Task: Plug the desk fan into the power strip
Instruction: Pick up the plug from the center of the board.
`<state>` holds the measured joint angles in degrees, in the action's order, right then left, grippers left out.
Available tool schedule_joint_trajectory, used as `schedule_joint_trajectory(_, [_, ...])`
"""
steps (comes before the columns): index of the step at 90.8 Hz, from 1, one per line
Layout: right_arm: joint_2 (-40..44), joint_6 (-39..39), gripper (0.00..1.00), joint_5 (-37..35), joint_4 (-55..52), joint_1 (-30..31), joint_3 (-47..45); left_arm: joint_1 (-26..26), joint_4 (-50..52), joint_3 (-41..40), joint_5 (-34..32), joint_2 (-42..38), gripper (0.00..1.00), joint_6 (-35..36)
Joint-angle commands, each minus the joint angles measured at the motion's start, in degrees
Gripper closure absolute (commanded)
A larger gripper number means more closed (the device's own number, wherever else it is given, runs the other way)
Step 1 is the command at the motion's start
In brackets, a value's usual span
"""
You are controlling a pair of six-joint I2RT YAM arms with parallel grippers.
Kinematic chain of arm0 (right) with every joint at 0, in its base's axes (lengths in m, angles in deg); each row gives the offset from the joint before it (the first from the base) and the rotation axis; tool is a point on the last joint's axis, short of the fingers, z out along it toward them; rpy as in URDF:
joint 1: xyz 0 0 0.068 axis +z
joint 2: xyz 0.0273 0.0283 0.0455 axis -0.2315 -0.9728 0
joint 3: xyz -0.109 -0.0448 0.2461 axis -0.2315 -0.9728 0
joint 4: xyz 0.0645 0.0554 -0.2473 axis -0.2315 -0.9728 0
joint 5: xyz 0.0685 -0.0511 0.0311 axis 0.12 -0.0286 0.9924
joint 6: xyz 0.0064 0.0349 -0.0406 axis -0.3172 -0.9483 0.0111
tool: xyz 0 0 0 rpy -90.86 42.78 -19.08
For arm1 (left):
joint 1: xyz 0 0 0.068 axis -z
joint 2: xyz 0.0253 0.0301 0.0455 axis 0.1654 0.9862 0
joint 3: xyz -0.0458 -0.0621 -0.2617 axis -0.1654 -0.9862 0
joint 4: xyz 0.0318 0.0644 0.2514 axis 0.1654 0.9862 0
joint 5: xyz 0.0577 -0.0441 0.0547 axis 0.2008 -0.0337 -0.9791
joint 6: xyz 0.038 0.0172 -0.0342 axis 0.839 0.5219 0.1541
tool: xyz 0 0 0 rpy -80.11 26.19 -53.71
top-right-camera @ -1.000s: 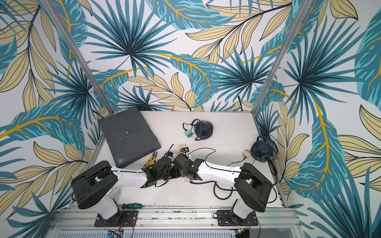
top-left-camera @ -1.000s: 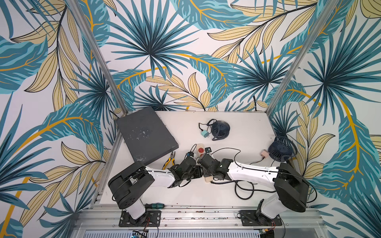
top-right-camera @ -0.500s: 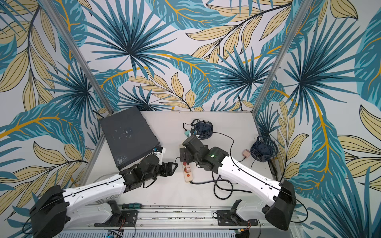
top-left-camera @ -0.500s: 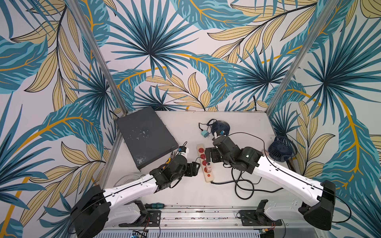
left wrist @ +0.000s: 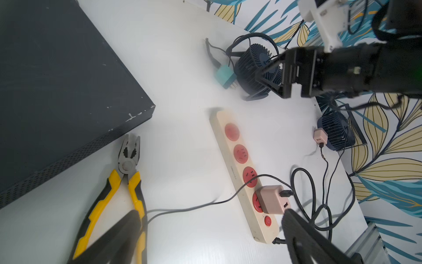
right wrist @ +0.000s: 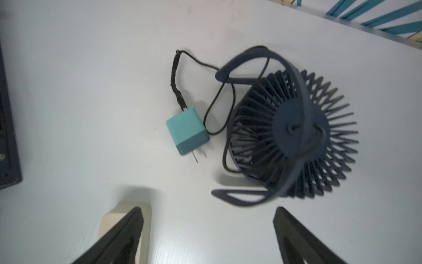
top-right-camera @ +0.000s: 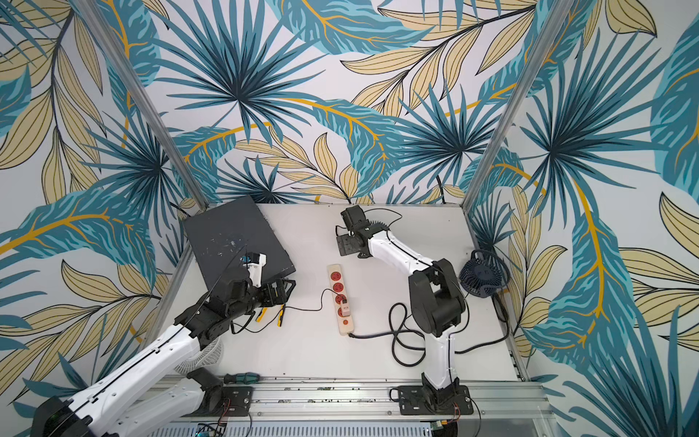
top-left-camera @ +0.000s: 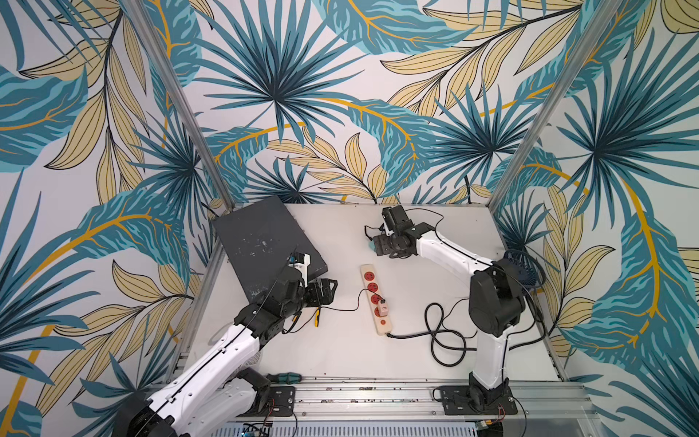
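The cream power strip (top-left-camera: pixel 375 299) (top-right-camera: pixel 341 300) (left wrist: pixel 244 176) lies mid-table. A pink adapter (left wrist: pixel 272 198) sits in its socket nearest the red button, and a thin black cord trails left from it. A navy desk fan (right wrist: pixel 292 137) lies at the back, with its teal plug (right wrist: pixel 187 134) loose on the table beside it. My right gripper (right wrist: pixel 208 209) (top-left-camera: pixel 376 244) hovers open and empty just short of that plug. My left gripper (left wrist: pixel 211 213) (top-left-camera: pixel 332 291) stands open and empty to the left of the strip, above the pliers.
A dark grey box (top-left-camera: pixel 264 242) fills the back left. Yellow pliers (left wrist: pixel 127 173) lie beside it. A second navy fan (top-right-camera: pixel 484 274) stands at the right edge and a white fan (top-right-camera: pixel 204 357) under my left arm. The strip's thick cord (top-left-camera: pixel 442 336) loops front right. A screwdriver (top-left-camera: pixel 283 377) lies at the front rail.
Both grippers were shut close together over the strip; both have opened. The left drew back leftward, the right swung to the back over the navy fan. The pink adapter stays in the strip.
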<state>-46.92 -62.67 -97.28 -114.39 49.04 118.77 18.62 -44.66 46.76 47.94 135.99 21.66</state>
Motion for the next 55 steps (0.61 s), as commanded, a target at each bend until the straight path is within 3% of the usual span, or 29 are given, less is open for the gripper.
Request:
schedule_joint_trajectory(1, [-6.39, 6.73, 0.12, 2.65, -0.69, -1.42, 8.21, -0.64, -2.63, 0.57, 4.41, 0.48, 0.0, 2.52])
schedule_joint_trajectory(35, [-26.85, 12.35, 0.27, 7.48, -11.03, -2.79, 34.9, -1.31, -5.29, -0.56, 5.08, 2.06, 0.0, 2.93])
schedule_joint_trajectory(55, [-31.13, 13.19, 0.3, 7.44, -14.32, -2.8, 38.42, -1.36, -5.92, -0.66, 5.26, 3.47, 0.0, 2.5])
